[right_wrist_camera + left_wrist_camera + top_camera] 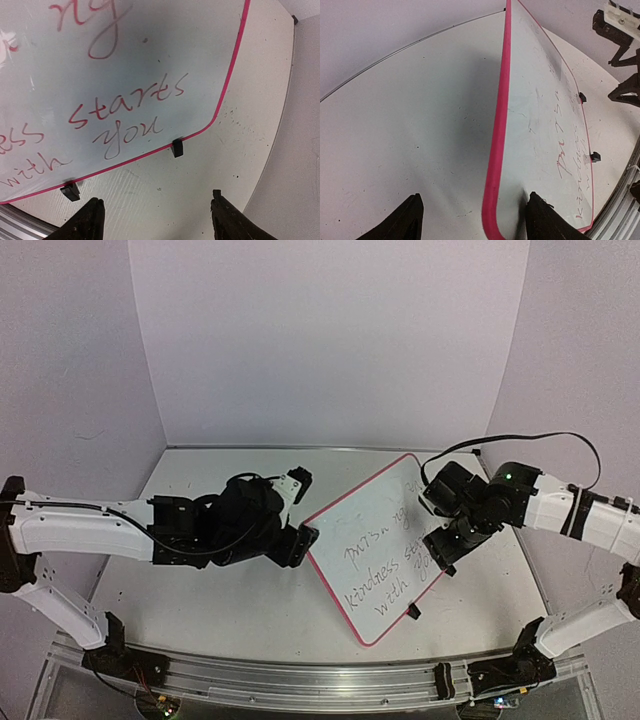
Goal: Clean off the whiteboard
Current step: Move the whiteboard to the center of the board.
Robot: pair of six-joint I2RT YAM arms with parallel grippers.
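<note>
The whiteboard lies at an angle at the table's centre right. It has a pink-red frame and handwritten lines reading "kindness starts with you". My left gripper is open at the board's left corner. In the left wrist view the left gripper straddles the pink edge of the board, one finger over the board and one over the table. My right gripper is open over the board's right part. In the right wrist view the right gripper hangs over bare table just off the board's lower edge.
Small black feet stick out from the board's edge. An aluminium rail runs along the near table edge. Lilac walls close in the back and sides. A black cable loops above the right arm.
</note>
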